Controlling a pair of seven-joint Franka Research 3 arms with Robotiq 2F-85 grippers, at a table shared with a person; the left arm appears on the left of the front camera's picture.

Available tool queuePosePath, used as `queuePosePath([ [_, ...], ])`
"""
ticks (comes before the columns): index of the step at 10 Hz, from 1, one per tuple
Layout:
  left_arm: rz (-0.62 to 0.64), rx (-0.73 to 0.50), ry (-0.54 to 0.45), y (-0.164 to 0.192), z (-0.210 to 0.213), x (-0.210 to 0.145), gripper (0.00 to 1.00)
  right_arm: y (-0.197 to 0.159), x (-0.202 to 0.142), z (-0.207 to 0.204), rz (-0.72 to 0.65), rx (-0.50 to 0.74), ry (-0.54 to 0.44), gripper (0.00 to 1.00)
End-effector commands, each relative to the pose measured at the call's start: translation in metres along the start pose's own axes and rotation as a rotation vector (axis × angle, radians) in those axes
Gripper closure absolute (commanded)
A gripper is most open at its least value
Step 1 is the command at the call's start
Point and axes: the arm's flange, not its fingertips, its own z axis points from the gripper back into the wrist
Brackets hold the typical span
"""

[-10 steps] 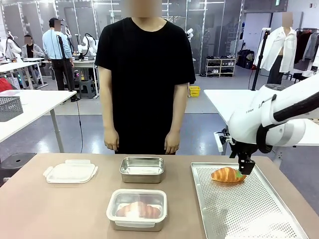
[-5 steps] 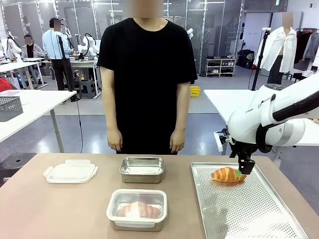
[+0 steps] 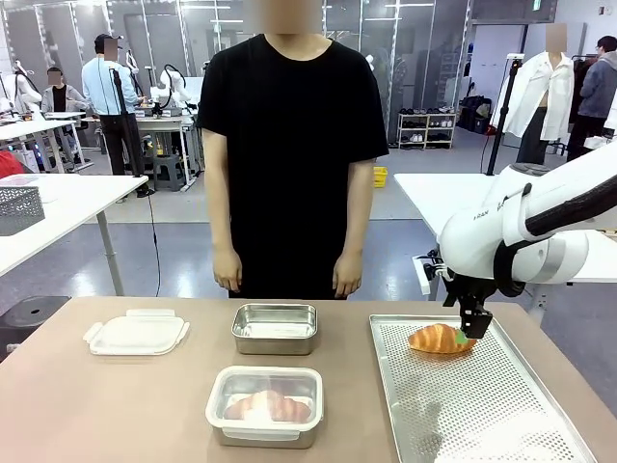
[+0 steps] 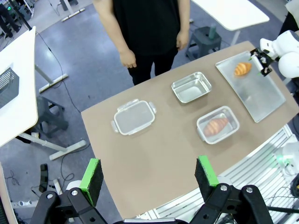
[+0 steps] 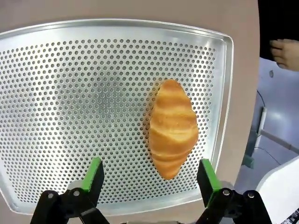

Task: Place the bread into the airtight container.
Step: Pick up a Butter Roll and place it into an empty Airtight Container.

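A: Where is the bread?

B: The golden-brown croissant [image 3: 441,339] lies on the perforated metal tray [image 3: 501,415], on the right side of the brown worktop [image 3: 116,405]. The open, empty steel container [image 3: 275,328] stands left of the tray.

A: And the jaws?

B: The right arm's jaws stand apart over the croissant's right end, gripping nothing. The left arm's jaws, also apart, hang high above the worktop.
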Motion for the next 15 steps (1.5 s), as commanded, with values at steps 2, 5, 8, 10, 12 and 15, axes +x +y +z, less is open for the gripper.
queuePosePath([
  [2, 0.0, 0.0, -0.001, 0.0, 0.001, 0.0, 0.0, -0.019, -0.005, -0.016, 0.014, 0.029, 0.01, 0.0],
  [5, 0.0, 0.0, -0.001, 0.0, 0.001, 0.0, 0.0, -0.04, -0.002, -0.029, 0.016, 0.052, 0.03, 0.0],
  [8, 0.0, 0.0, -0.001, 0.0, 0.001, 0.0, 0.0, -0.057, 0.0, -0.042, 0.006, 0.1, 0.056, 0.0],
  [10, 0.0, 0.0, -0.001, 0.0, 0.001, 0.0, 0.0, -0.065, 0.0, -0.057, -0.007, 0.139, 0.066, 0.0],
  [12, 0.0, 0.0, -0.001, 0.0, 0.001, 0.0, 0.0, -0.07, 0.001, -0.072, -0.019, 0.166, 0.067, 0.0],
  [15, 0.0, 0.0, -0.001, 0.0, 0.001, 0.0, 0.0, -0.076, 0.001, -0.096, -0.022, 0.21, 0.098, 0.0],
])
